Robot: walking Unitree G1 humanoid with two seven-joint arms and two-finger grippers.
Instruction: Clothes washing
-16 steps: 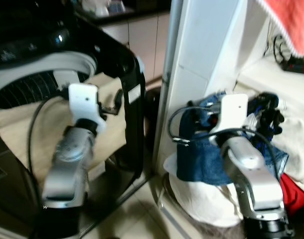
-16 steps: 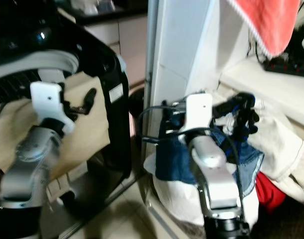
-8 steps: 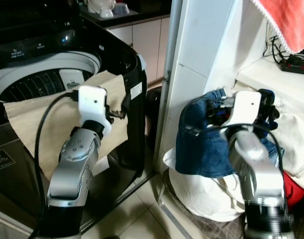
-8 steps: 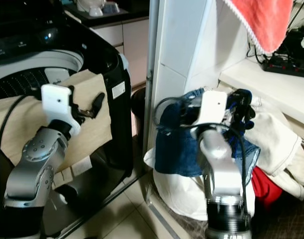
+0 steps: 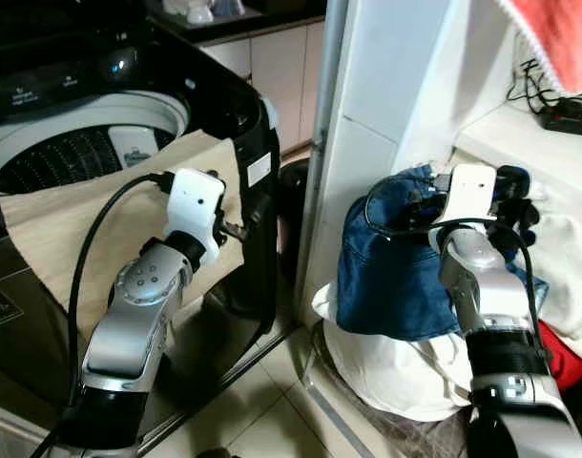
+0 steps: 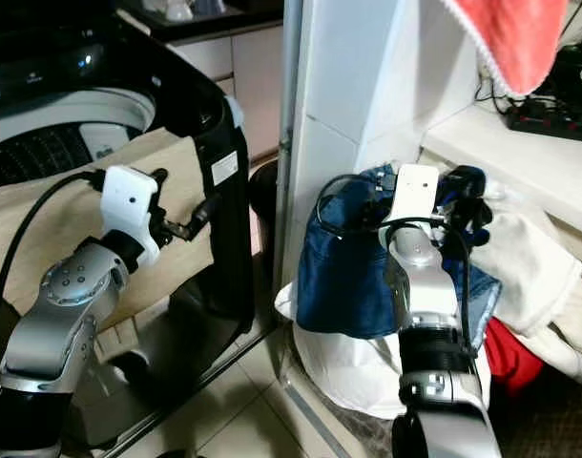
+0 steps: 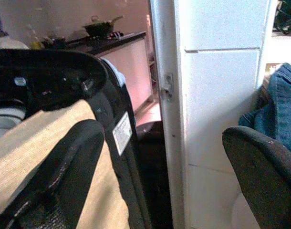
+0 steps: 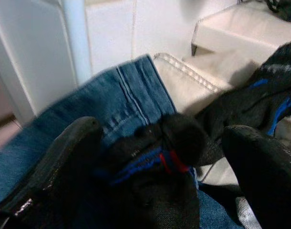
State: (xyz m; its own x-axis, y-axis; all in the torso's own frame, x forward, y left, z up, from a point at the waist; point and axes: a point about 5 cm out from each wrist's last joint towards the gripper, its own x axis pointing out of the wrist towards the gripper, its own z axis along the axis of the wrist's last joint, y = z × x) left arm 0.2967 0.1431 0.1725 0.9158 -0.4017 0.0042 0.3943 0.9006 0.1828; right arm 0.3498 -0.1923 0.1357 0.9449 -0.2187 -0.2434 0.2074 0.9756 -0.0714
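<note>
Jeans point(image 5: 391, 272) drape over laundry heap right of white pillar point(image 5: 386, 105), lower part hidden behind right arm. Right gripper point(image 8: 160, 157) at heap top, jaws spread around dark garment point(image 8: 160, 152) with blue and red trim, not closed. Washer point(image 5: 91, 134) at 10 o'clock, lid up, drum partly covered by 1 beige cloth point(image 5: 72, 219). Sticker point(image 7: 122, 135) on washer corner unreadable. Left gripper point(image 7: 160, 181) before washer corner, jaws open, empty. Red towel point(image 5: 558, 38) at 1 o'clock, cut off.

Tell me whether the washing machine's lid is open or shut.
Open: the washing machine shows its perforated drum from above, with a beige cloth draped over its front rim.
</note>
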